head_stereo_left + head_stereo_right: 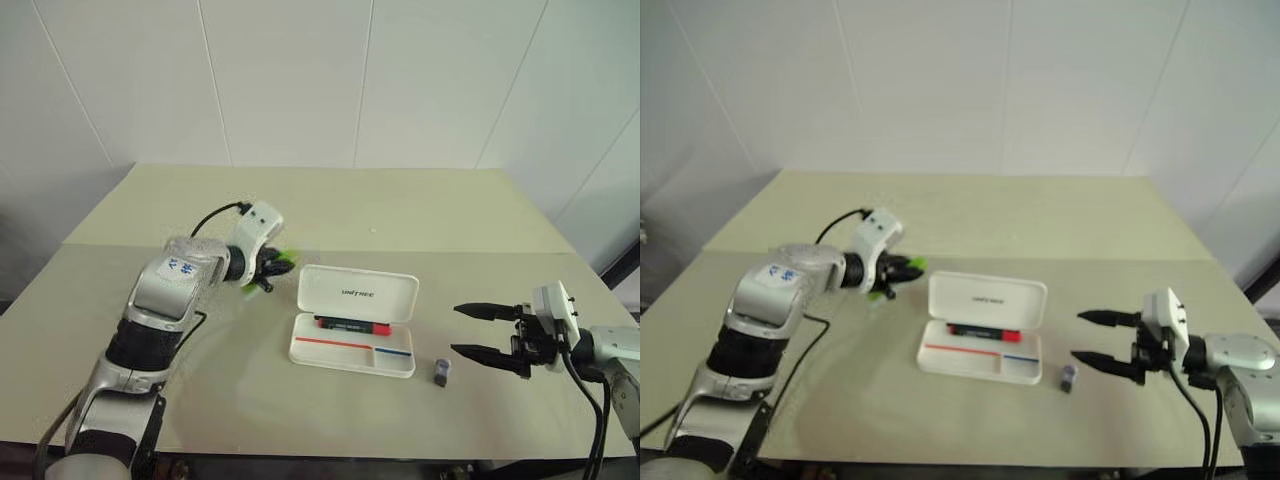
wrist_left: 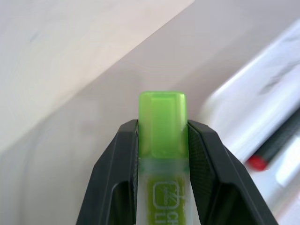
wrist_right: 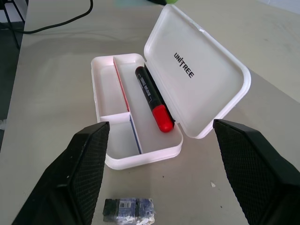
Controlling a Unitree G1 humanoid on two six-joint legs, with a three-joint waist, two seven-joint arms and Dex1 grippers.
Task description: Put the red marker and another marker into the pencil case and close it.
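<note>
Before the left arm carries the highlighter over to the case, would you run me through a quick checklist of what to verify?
1. Highlighter clamped between the left gripper fingers: ok.
2. Pencil case lid open and upright: ok.
3. Red marker already lying in the case's long compartment: ok.
4. Free room beside the red marker for the highlighter: ok, though tight by my judgement.
5. Right gripper open and apart from the case: ok.
6. Small dark block on the table, outside the case: ok.

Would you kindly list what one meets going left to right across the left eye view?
Left gripper holding the green highlighter → open pencil case with the red marker inside → small dark block → open right gripper.
</note>
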